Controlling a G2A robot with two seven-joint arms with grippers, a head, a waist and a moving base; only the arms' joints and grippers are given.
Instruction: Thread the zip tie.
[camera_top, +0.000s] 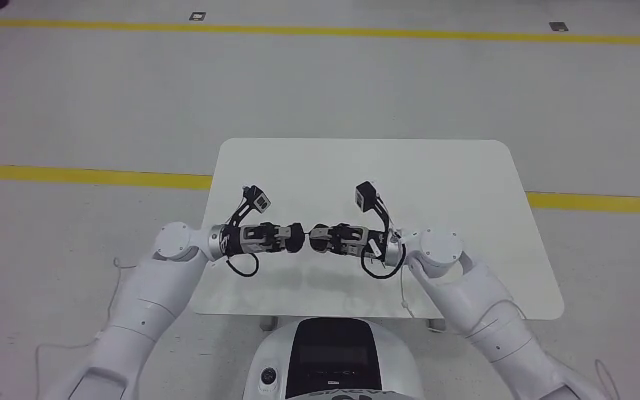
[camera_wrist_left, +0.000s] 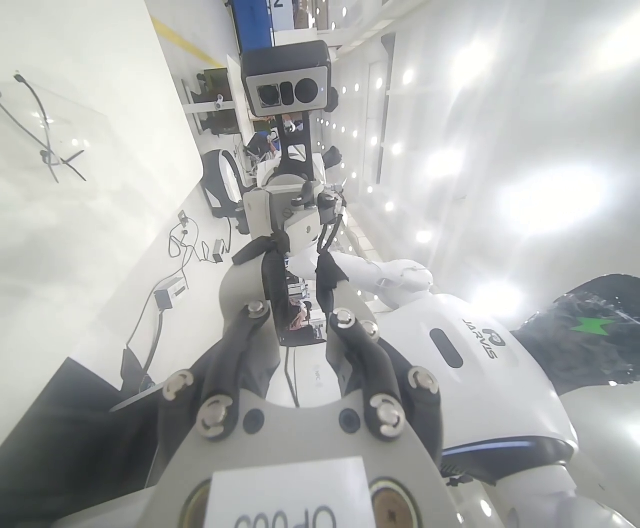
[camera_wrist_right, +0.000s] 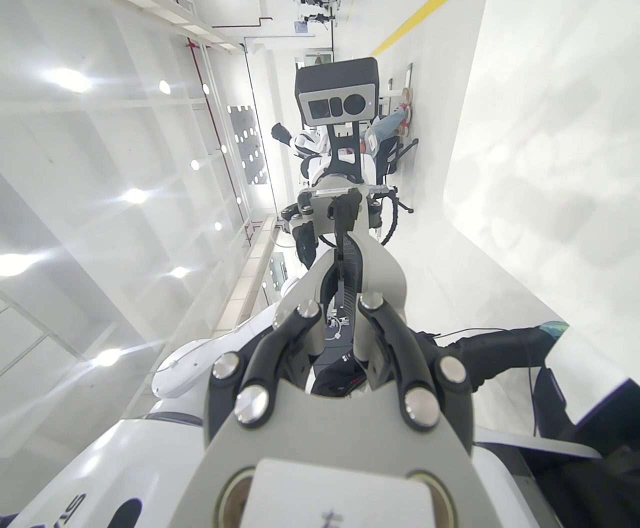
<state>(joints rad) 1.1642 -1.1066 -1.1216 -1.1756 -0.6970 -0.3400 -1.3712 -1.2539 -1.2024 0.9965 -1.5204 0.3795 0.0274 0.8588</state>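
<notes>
Both arms hang over the white table's (camera_top: 450, 180) middle, pointing at each other tip to tip. My right gripper (camera_top: 314, 238) (camera_wrist_right: 345, 245) is shut on a thin black zip tie (camera_wrist_right: 343, 235), which sticks out from its fingertips toward the other arm. My left gripper (camera_top: 296, 236) (camera_wrist_left: 300, 255) faces it from a very short distance, its black-padded fingers (camera_wrist_left: 272, 280) standing a narrow gap apart with nothing visible between them. In the top view the zip tie (camera_top: 305, 237) is only a short dark line bridging the two grippers.
The grippers meet about halfway between the table's front and back edges. Bare table surface stretches behind and to the right of them. Grey floor with yellow lines (camera_top: 100, 178) surrounds the table.
</notes>
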